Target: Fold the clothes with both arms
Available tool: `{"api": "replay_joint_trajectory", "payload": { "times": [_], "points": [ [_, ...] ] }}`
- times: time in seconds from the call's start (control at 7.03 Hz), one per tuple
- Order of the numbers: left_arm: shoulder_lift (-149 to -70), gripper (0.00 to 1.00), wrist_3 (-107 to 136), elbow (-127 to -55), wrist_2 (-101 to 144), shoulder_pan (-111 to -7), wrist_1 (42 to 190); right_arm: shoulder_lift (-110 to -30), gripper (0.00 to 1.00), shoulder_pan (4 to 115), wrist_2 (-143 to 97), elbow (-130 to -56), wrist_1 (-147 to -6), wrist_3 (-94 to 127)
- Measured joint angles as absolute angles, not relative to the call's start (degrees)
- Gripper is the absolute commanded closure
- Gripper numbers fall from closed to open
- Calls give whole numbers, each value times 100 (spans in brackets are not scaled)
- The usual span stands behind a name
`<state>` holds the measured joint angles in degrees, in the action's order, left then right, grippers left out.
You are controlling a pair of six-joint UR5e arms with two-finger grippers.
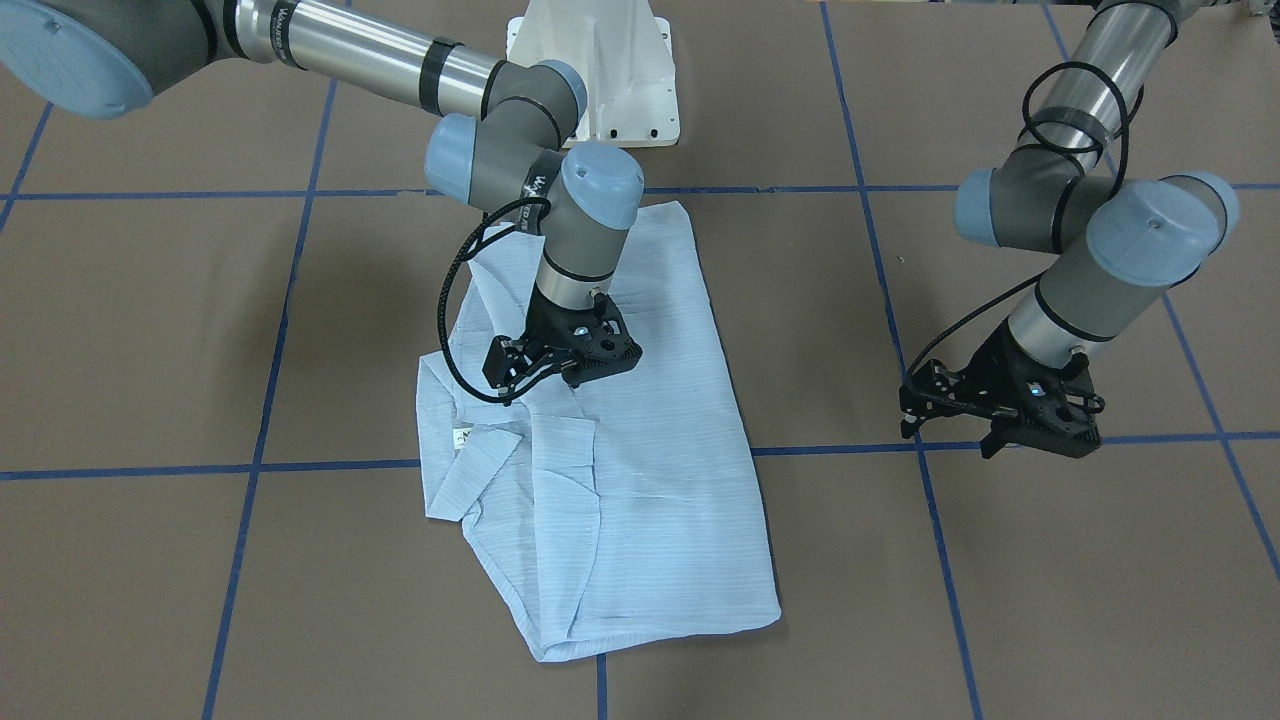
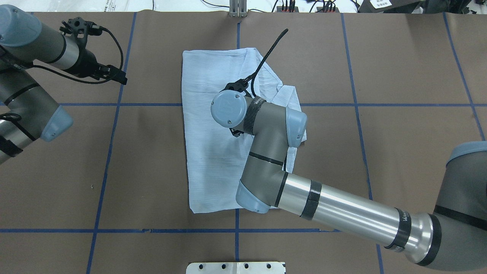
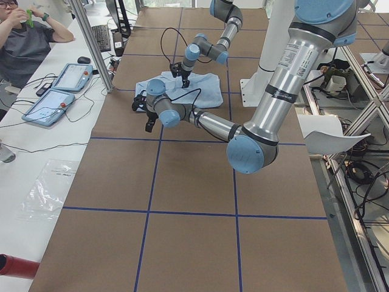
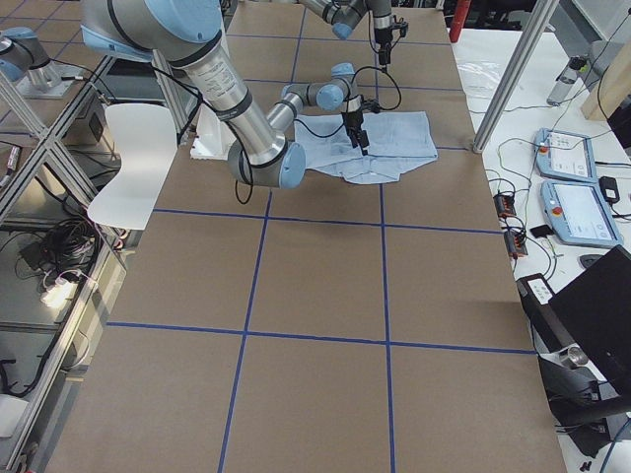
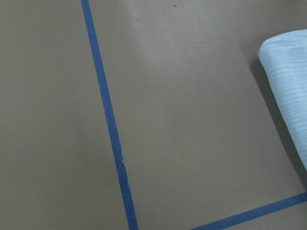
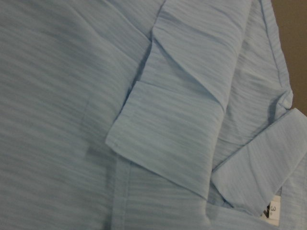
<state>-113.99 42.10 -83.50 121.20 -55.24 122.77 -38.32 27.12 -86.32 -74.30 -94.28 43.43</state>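
Pale blue shirt (image 1: pixel 650 480), partly folded, lies mid-table (image 1: pixel 150 350).

It looks folded into one long panel, with a loose flap and the collar (image 1: pixel 455 450) jutting from the robot's right edge, so cross folds likely remain. Its long axis runs from the robot toward the far side. The right pincer (image 1: pixel 545 375) hangs just over the cloth near the collar; it is wide open. The left pincer (image 1: pixel 960 435) hovers spread and empty over bare table, well apart.

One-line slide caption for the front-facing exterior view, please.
Right gripper poised over the partly folded pale blue shirt; left gripper, jaws open, hangs apart above the brown table.
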Motion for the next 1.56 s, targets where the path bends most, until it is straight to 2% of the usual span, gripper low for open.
{"api": "replay_joint_trajectory", "payload": {
  "times": [0.71, 0.85, 1.14, 1.56],
  "points": [
    [-11407, 0, 4210, -8355, 12120, -5520, 12281, -3994, 1, 3096, -8502, -7483, -9948, 3966],
    [-11407, 0, 4212, -8369, 12120, -5519, 12277, -4330, 1, 3322, -8498, -7713, -9979, 3674],
    [-11408, 0, 4212, -8378, 12120, -5520, 12271, -5377, 0, 3693, -8521, -8667, -9953, 3074],
    [-11408, 0, 4254, -8432, 12234, -5514, 12266, -5748, 0, 4077, -9630, -9129, -9417, 3375]
  ]
}}
